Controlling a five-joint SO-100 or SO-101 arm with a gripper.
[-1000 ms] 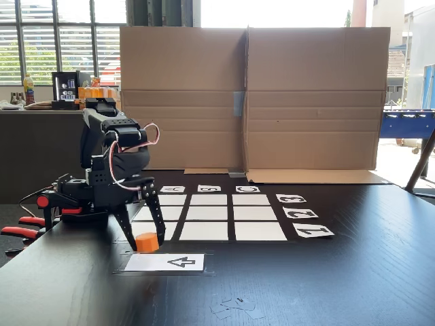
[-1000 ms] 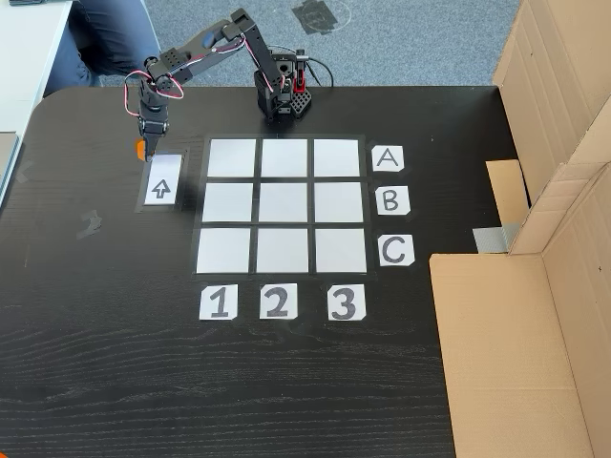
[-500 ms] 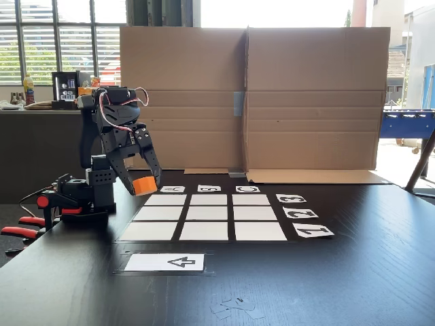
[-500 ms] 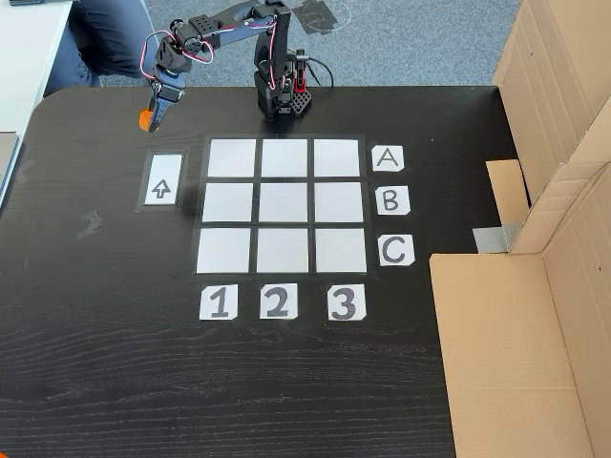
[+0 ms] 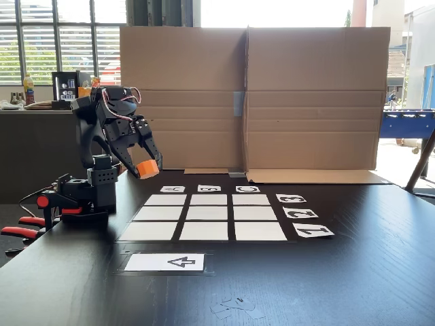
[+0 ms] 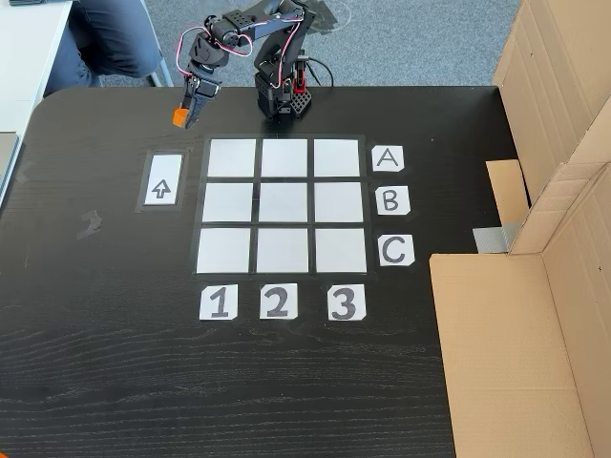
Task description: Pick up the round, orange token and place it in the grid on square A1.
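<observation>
The token (image 5: 147, 168) is held tight between the two fingers of the gripper (image 6: 181, 115), so it cannot drop. It is kept high in the air, clear of the table (image 6: 115, 382), so nothing gets bumped on the way. The grid (image 6: 283, 206) lies off to the side of the gripper. In the view from above, square A1 (image 6: 232, 157) is seen just down and to the right of it. The arrow card (image 6: 162, 179) lies bare. The token has not been set down yet.
</observation>
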